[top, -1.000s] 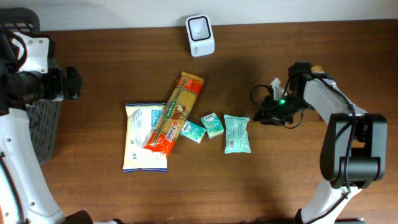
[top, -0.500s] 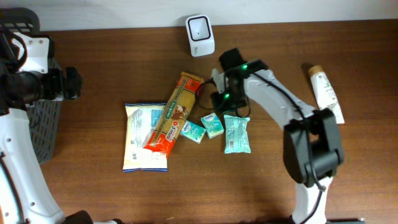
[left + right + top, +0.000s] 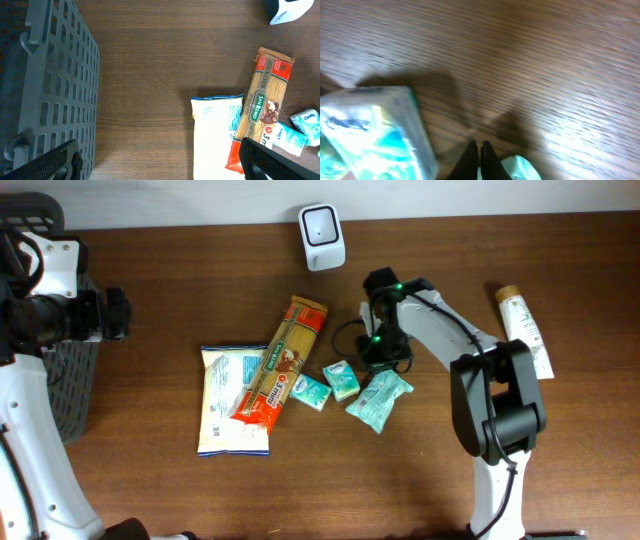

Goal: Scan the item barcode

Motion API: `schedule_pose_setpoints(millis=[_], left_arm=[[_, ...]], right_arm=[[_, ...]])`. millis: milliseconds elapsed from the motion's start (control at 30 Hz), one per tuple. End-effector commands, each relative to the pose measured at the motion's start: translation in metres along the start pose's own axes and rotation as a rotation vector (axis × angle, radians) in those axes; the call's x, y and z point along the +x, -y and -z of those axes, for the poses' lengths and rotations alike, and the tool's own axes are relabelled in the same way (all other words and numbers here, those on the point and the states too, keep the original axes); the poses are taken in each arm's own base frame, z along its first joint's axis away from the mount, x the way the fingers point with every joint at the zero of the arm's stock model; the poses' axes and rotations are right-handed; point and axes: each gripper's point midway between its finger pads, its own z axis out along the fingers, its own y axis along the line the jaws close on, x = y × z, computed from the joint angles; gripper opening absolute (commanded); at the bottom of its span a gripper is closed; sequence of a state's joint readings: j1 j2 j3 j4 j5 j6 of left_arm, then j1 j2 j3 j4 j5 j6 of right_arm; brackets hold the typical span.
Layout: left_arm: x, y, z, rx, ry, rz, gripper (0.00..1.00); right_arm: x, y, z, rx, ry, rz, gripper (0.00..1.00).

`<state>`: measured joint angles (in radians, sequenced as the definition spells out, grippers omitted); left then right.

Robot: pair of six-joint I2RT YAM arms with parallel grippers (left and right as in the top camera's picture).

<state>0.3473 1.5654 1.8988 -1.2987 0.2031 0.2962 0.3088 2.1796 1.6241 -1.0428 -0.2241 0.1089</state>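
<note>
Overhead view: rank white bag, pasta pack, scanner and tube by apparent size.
1. white bag, though partly under the pasta pack
2. pasta pack
3. scanner and tube: too alike to rank; tube longer, scanner wider.

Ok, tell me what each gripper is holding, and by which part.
Left gripper: open, nothing held. Right gripper: shut at the upper corner of the teal tissue pack; whether it pinches the wrapper cannot be told.

Dark wooden table (image 3: 150,480), fine grain, faint sheen. Teal tissue packet (image 3: 378,400) — crinkled glossy plastic film. Grey lattice basket (image 3: 55,85) (matt moulded plastic). White scanner (image 3: 322,224): smooth plastic.
</note>
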Motion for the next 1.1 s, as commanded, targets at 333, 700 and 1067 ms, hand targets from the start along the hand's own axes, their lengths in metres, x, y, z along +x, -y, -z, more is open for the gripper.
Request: schedule_pose_setpoints(millis=[333,700,1067], left_arm=[[0.0,0.0,0.0,0.008,0.002,-0.008,0.99],[0.0,0.0,0.0,0.009,0.0,-0.008,0.99],[0.0,0.0,0.0,0.009,0.0,-0.008,0.99]], right_arm=[[0.006,0.034,0.013,-0.017,-0.034,-0.078,0.09],[0.038,0.06,0.115,-0.306,0.151,-0.052,0.67],[0.06,0.051,0.022,-0.463,0.166,-0.094,0.67]])
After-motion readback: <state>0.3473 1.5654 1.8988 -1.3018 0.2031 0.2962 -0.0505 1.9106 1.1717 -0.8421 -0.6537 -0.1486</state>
